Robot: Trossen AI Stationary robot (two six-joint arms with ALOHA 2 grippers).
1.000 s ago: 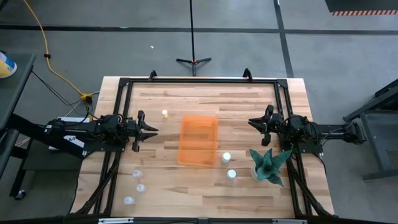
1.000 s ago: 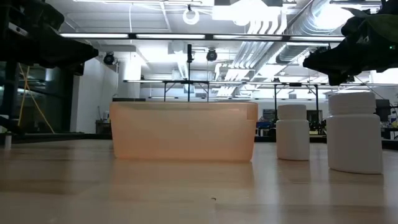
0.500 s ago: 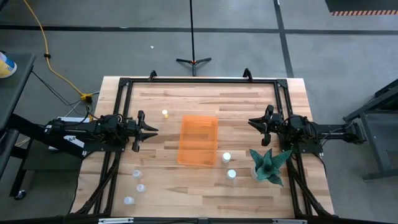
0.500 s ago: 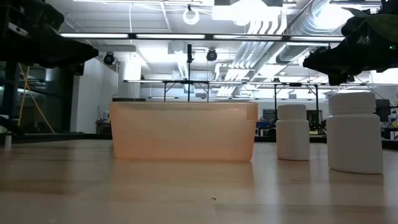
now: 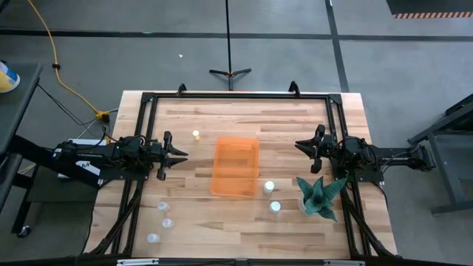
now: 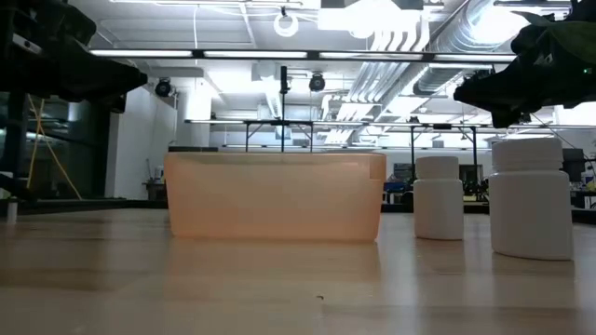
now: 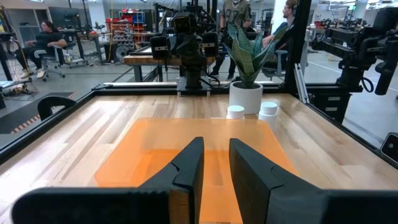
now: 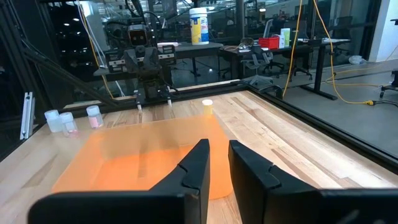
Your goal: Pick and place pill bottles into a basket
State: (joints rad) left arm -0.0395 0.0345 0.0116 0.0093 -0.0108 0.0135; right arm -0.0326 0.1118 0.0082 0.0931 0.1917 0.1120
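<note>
The orange basket (image 5: 236,167) stands on its base mid-table; it also shows in the low view (image 6: 275,197). A yellowish pill bottle (image 5: 196,134) stands to the far left of it. Two white-capped bottles (image 5: 269,187) (image 5: 275,207) stand at its near right, and they also show in the low view (image 6: 439,197) (image 6: 532,197). Three more (image 5: 163,207) (image 5: 168,222) (image 5: 153,238) stand near the table's near left corner. My left gripper (image 5: 183,155) (image 7: 214,146) hovers left of the basket, partly open and empty. My right gripper (image 5: 298,145) (image 8: 217,146) hovers right of it, slightly open and empty.
A teal spiky plant in a white pot (image 5: 320,196) stands at the near right, close to the two bottles and below my right arm. A black frame (image 5: 236,96) runs along the table's edges. Bare wood lies between the basket and each gripper.
</note>
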